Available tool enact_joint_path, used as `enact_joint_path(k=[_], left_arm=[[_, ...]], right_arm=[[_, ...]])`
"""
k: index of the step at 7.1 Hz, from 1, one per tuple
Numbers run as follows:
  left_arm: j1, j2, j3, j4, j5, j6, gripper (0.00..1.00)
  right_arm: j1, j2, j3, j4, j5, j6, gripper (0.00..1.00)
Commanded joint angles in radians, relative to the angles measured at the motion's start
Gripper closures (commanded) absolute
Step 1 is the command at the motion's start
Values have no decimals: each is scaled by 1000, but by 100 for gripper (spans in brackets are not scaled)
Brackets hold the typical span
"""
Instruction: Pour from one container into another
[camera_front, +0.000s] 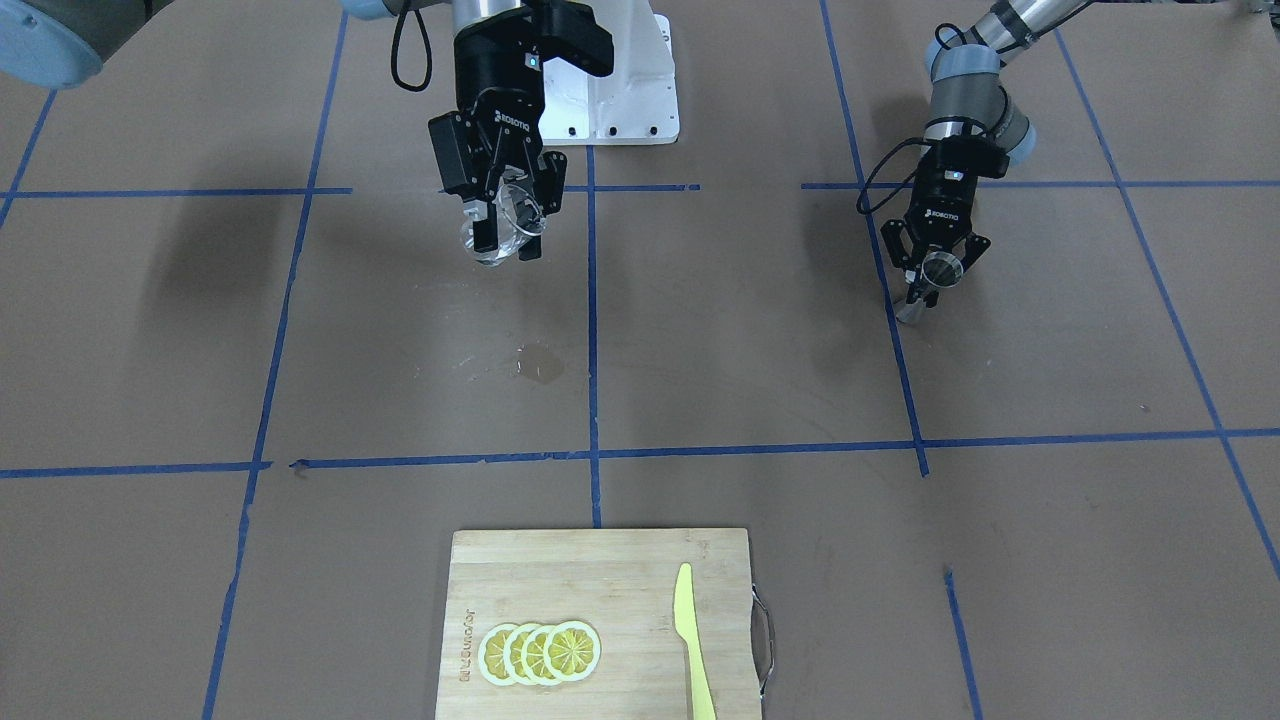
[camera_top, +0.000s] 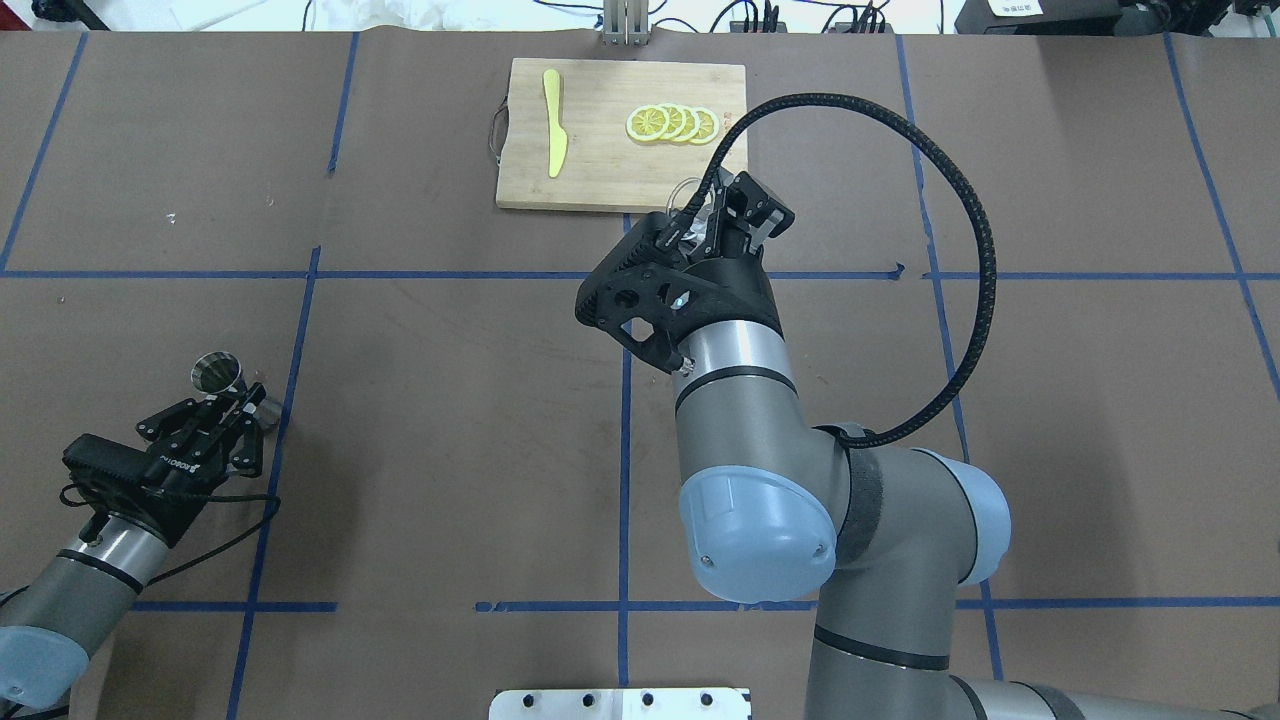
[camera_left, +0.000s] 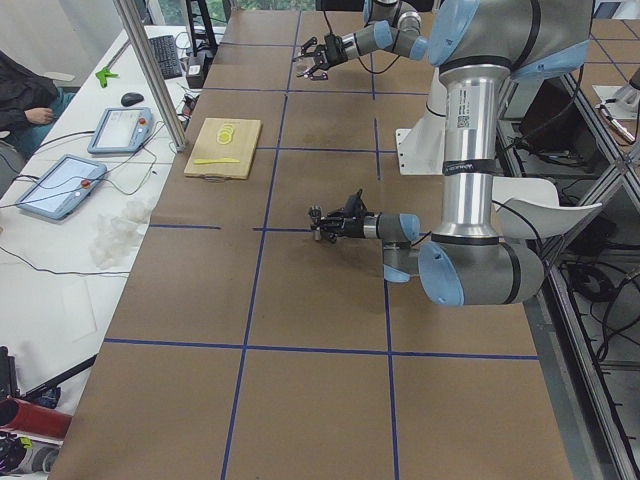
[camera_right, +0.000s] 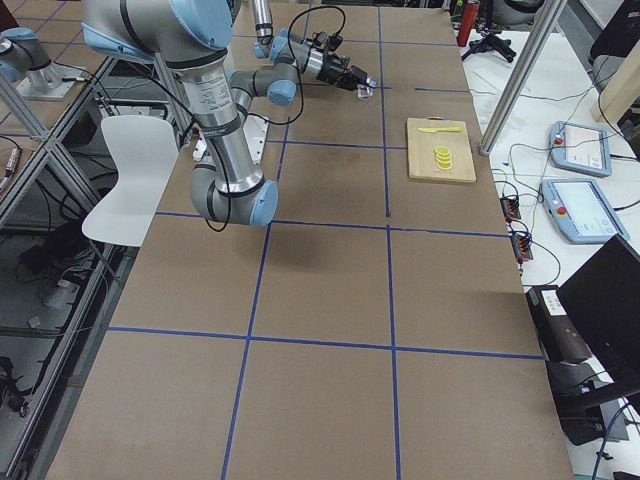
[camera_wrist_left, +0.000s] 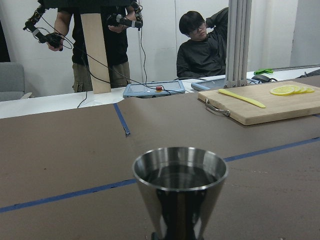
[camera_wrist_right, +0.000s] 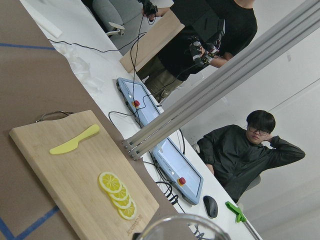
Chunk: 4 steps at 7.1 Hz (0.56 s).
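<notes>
Our right pincer (camera_front: 508, 232) pinches the glass cup (camera_front: 475, 245) aloft toward twelve o'clock, while the left pincer (camera_front: 938, 262) grips the jigger (camera_front: 917, 308), mouth up, at nine o'clock, well apart. We judge the cup's lip should reach the jigger's mouth before tipping slowly. Blue-taped brown paper covers the surface (camera_front: 750, 330); an operator (camera_wrist_left: 202, 50) sits beyond.

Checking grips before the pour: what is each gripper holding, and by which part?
The right gripper holds the clear glass cup by its sides. The left gripper holds the metal jigger around its narrow waist.
</notes>
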Motion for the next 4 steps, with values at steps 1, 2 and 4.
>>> enact_joint_path(k=[1, 2, 4], left_arm=[[1, 0, 0, 0, 0, 0, 73], [1, 0, 0, 0, -2, 0, 72], [4, 0, 6, 0, -2, 2, 67]], right_arm=[[0, 0, 0, 0, -1, 0, 100], [0, 0, 0, 0, 0, 0, 100], [0, 0, 0, 0, 1, 0, 100]])
